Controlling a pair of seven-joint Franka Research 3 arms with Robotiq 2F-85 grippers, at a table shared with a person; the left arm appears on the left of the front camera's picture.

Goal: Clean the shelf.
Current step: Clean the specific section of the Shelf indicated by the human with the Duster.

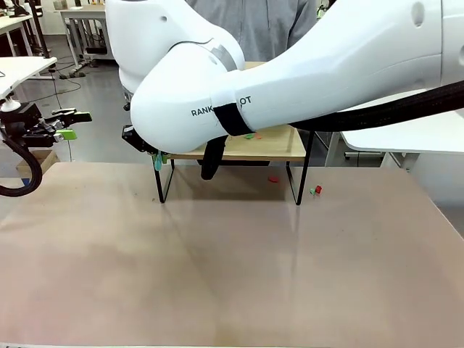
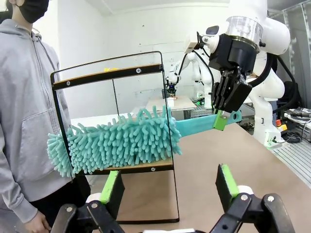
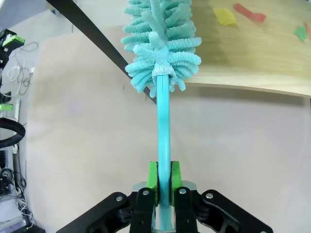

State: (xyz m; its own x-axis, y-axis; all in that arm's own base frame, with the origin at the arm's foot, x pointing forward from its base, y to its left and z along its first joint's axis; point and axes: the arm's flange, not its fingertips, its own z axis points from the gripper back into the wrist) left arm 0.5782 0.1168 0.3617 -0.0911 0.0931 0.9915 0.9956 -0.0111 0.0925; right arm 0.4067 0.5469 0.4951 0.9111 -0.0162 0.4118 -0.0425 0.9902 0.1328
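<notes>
The brown table (image 1: 232,275) spans the front view, and the shelf (image 1: 275,148) stands on its far half, towards the person. The white right arm (image 1: 326,65) reaches across from the right and hides much of the shelf's upper tier. In the left wrist view a person in a grey hoodie (image 2: 24,121) stands just beside the shelf (image 2: 109,75), whose two wooden boards sit in a thin black frame. A teal fluffy duster (image 2: 116,143) passes through that frame, its head lying along the lower board and its handle pointing away from the person. The right gripper (image 2: 223,119) is clamped on the handle's end; its own wrist view shows the green pads (image 3: 151,177) pressed against the handle on both sides. The left gripper (image 1: 72,125) hangs off the table's left edge, well apart from the shelf, its jaws wide apart and holding nothing. Small yellow (image 3: 223,15), red (image 3: 249,12) and green (image 3: 301,33) scraps lie on the lower board, and a few more scraps (image 1: 316,190) lie on the table by the shelf's right leg
</notes>
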